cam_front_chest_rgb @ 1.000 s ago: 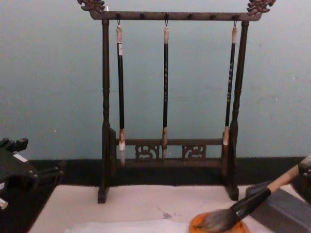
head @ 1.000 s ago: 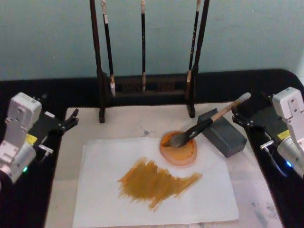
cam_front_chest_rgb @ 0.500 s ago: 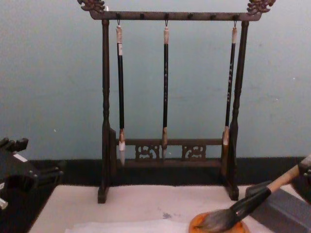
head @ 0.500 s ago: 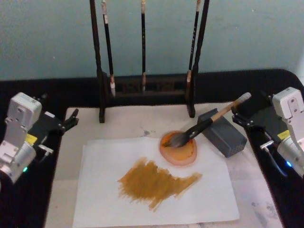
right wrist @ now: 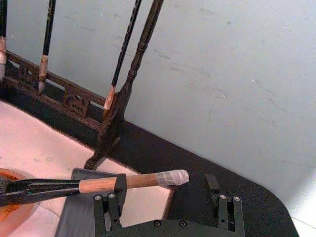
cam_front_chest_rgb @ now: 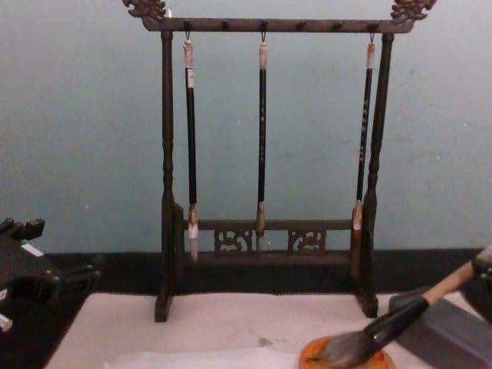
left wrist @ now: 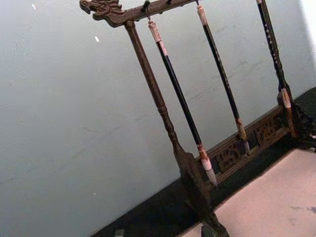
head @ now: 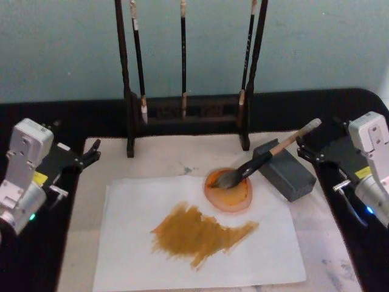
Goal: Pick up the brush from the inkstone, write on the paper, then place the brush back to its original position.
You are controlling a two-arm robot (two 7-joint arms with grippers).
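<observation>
On orange dish (head: 228,196), brush (head: 262,160) tuft; handle slants toward R claw (head: 302,150).

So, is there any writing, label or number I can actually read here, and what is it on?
No text is readable anywhere.
On the thick tan-and-black calligraphy brush, the pale tape: nothing legible.
On the three slim dark hanging brushes, faint marks: too small to read.
On the left arm's white housing, a yellow sticker, another on the right arm: too blurred.
On the wide white paper sheet: an ochre smear, no characters.
</observation>
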